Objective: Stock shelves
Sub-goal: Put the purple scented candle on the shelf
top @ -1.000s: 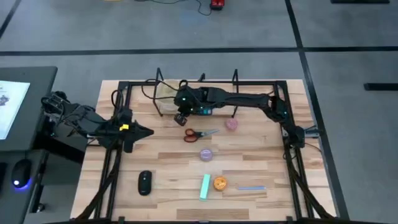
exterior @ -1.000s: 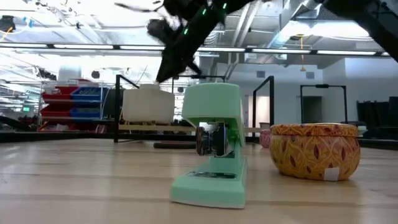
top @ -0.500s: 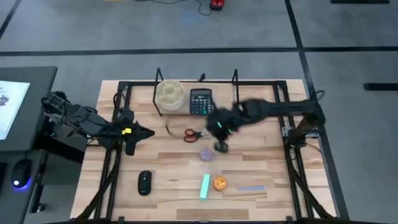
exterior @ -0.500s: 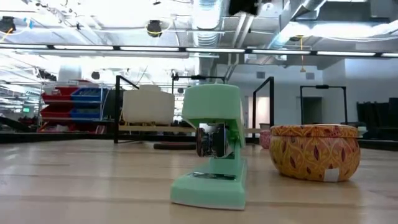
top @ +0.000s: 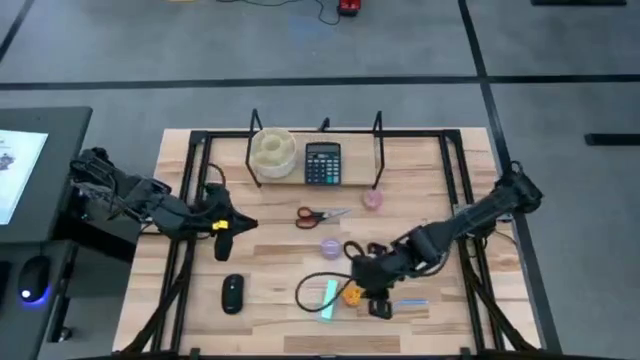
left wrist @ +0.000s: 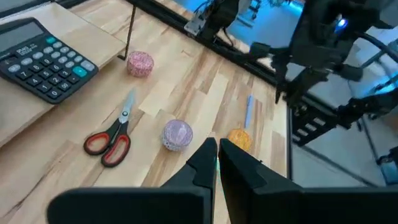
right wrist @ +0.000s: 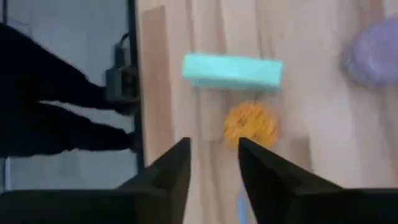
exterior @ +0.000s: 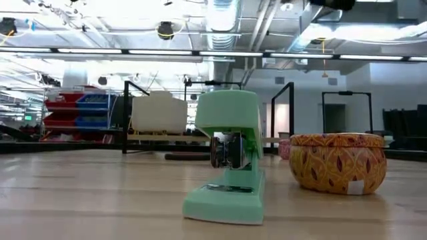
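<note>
- The left gripper (top: 222,238), fingers pressed together and empty, waits at the counter's (top: 270,260) left edge.
- The shelves (top: 316,167) stand at the back, already carrying a calculator (top: 322,163).
- The right gripper (top: 379,305), fingers parted, hovers over the orange tin (top: 353,294); it looks ready to descend and grasp it.

Scissors (top: 322,214), black mouse (top: 232,292), green stapler (exterior: 229,157), patterned tin (exterior: 337,162).

Calculator (top: 322,163) on the rack (top: 316,181) at the table's back edge, round container (top: 272,151) left of it, scissors (top: 320,214) in front of the rack, stapler (top: 329,300) near the front edge, tin (top: 352,294) just off its right side, computer mouse (top: 232,293) well left of them
</note>
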Controlling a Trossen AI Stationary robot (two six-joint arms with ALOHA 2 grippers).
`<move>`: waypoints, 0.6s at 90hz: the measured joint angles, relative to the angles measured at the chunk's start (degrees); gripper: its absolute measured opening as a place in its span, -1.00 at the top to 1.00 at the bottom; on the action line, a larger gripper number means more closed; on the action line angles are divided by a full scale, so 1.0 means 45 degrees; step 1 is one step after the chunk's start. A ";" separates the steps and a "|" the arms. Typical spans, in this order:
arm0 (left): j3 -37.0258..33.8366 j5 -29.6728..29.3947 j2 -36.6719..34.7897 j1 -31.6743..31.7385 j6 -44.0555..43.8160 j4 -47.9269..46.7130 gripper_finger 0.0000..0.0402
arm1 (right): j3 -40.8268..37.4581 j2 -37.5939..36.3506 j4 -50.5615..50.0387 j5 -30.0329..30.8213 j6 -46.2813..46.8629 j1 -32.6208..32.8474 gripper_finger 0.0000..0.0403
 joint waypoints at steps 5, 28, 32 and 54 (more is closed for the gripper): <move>0.0000 0.0092 0.0205 0.0000 -0.0036 0.0026 1.00 | 0.0000 0.0398 0.0328 0.0021 -0.0387 -0.0526 0.16; 0.0000 0.1628 0.0734 0.0005 -0.0849 0.0008 1.00 | 0.0309 0.2183 0.1780 -0.0319 -0.3446 -0.2379 -0.51; 0.0000 0.1810 0.0750 0.0001 -0.1009 -0.0002 1.00 | 0.0476 0.2355 0.1646 -0.0423 -0.3769 -0.2648 -0.61; 0.0000 0.2054 0.0775 -0.0010 -0.1146 -0.0028 1.00 | 0.0709 0.3327 0.1398 -0.0390 -0.3864 -0.3869 -0.93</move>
